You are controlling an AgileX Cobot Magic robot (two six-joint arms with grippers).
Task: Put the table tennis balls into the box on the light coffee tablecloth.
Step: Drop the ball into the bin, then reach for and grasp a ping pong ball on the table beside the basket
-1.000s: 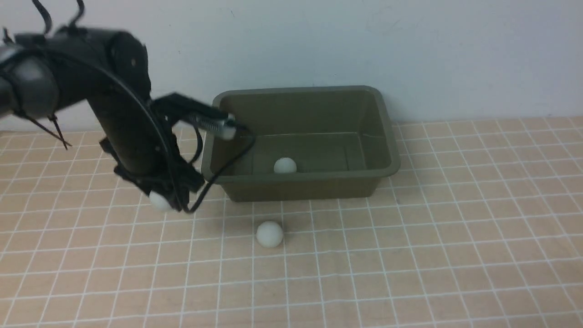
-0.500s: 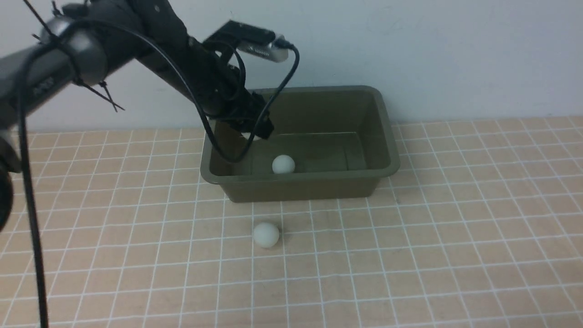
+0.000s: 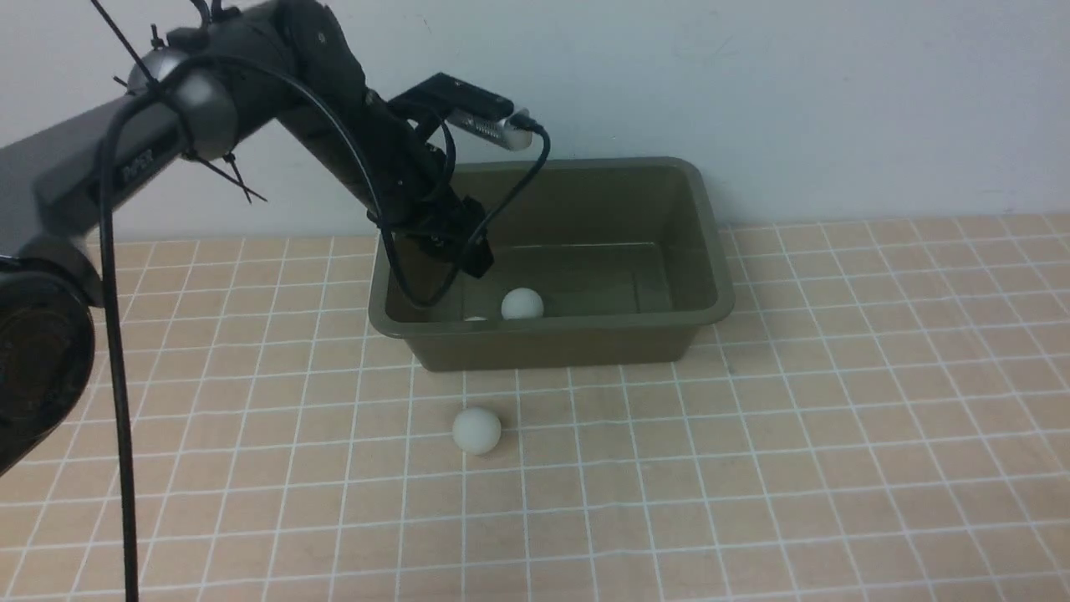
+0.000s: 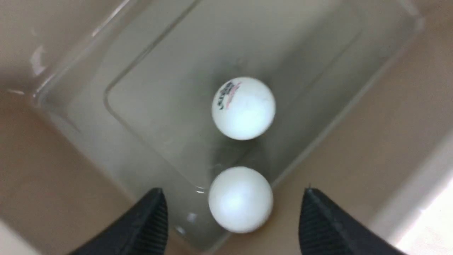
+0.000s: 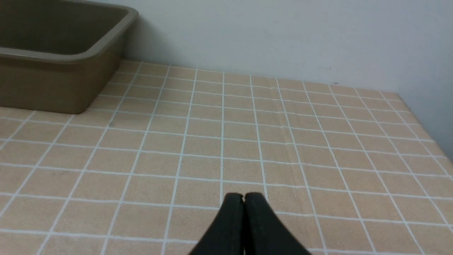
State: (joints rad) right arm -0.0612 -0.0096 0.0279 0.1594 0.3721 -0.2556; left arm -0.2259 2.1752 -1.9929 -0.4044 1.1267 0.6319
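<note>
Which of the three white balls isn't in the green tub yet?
The ball lying on the checked tablecloth in front of the tub; the other two balls are inside it.

**Left arm** (image 3: 334, 109): black tubular links, 1 grey link (image 3: 84, 176) with pale lettering too blurred to read, and a rounded silver-grey joint cap (image 3: 196, 96).
**Wrist camera** (image 3: 472, 113): flat black housing with a ribbed silver end. A thin black cable (image 3: 545, 155) runs from it along the arm, bound by cable ties (image 3: 238, 180) with loose tails. A thicker black cable (image 3: 117, 401) passes the dark round base joint (image 3: 33, 368).
**Left tool** (image 3: 468, 255): 2 black tapered fingers (image 4: 150, 223) with ribbed inner faces.
**Right tool** (image 5: 243, 198): 2 smooth black fingers with rounded tips.
</note>
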